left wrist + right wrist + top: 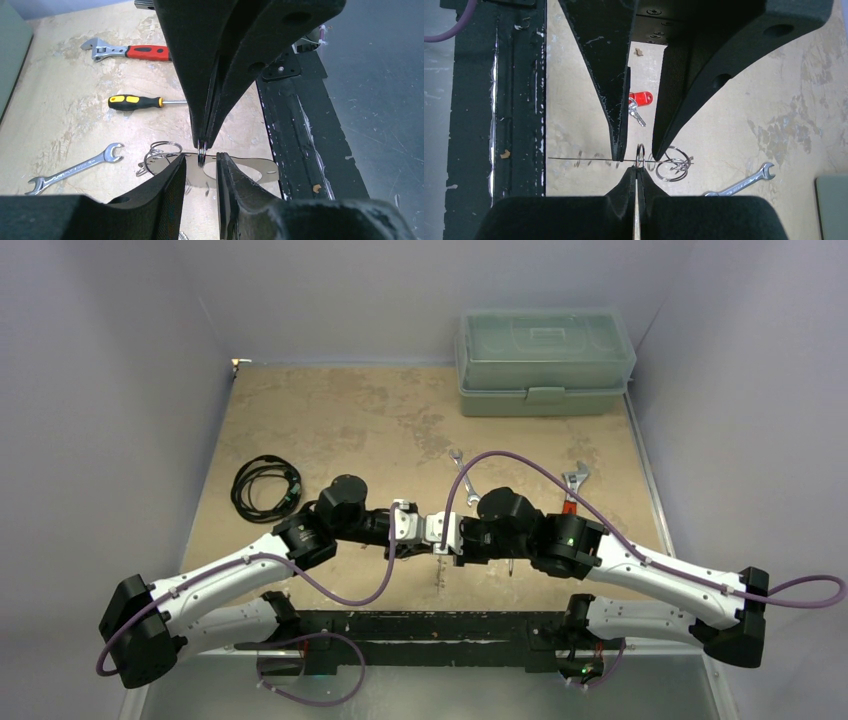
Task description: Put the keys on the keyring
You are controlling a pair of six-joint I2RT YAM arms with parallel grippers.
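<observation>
Both grippers meet above the table's near middle. My right gripper [443, 532] [637, 171] is shut on a small split ring [640, 152] [202, 152]. That ring sits on the keyring [245, 170], a thin flat silvery oval piece that shows only as an edge-on line [574, 159] in the right wrist view. My left gripper [405, 525] [201, 162] faces it with jaws apart, one finger on each side of the split ring, gripping nothing. One of the keys [637, 116], with a red tag [641, 98], lies on the table below. More wire rings [672, 166] [162, 150] hang from one end of the keyring.
On the table lie a red-handled adjustable wrench [125, 51] [572, 485], a yellow-and-black screwdriver [135, 102] and a silver spanner [75, 169] [462, 472]. A coiled black cable [265, 488] is at left, a green toolbox [545, 360] at the back. The black base rail [420, 630] runs along the near edge.
</observation>
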